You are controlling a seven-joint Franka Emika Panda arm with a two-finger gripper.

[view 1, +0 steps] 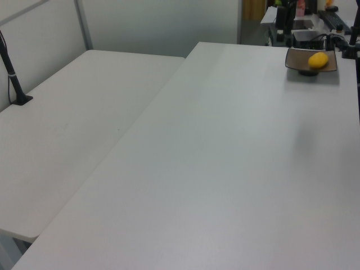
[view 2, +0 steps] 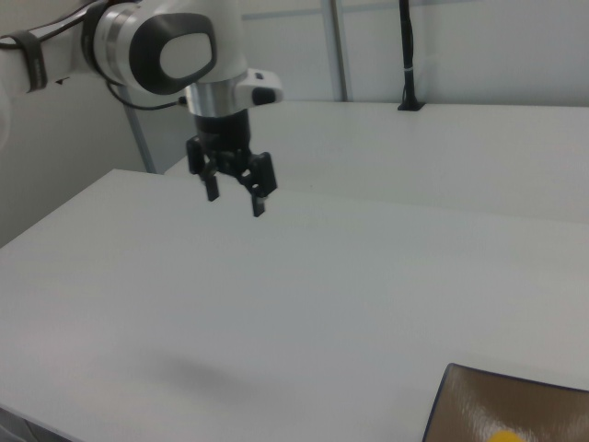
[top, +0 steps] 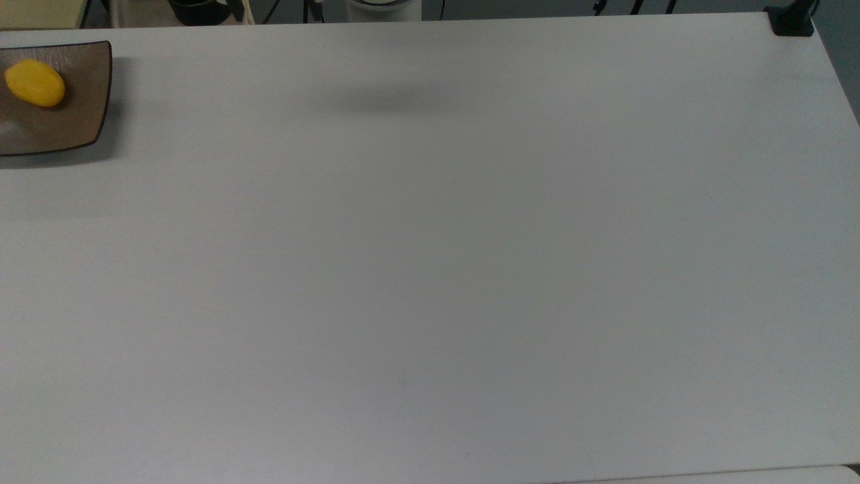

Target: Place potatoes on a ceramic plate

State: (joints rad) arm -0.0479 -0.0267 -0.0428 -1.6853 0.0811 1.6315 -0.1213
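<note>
One yellow potato lies on the ceramic plate point(top: 80, 121), well apart from the gripper point(view 2: 236, 195), which hangs above the white table point(view 2: 276, 304), fingers spread, holding nothing.

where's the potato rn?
On the ceramic plate, at the top view's far left edge: the potato lies on its back half.

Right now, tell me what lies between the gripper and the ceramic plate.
Nothing: in the right view, bare white table runs from below the raised, open gripper to the ceramic plate at the bottom right, where the potato sits.
</note>
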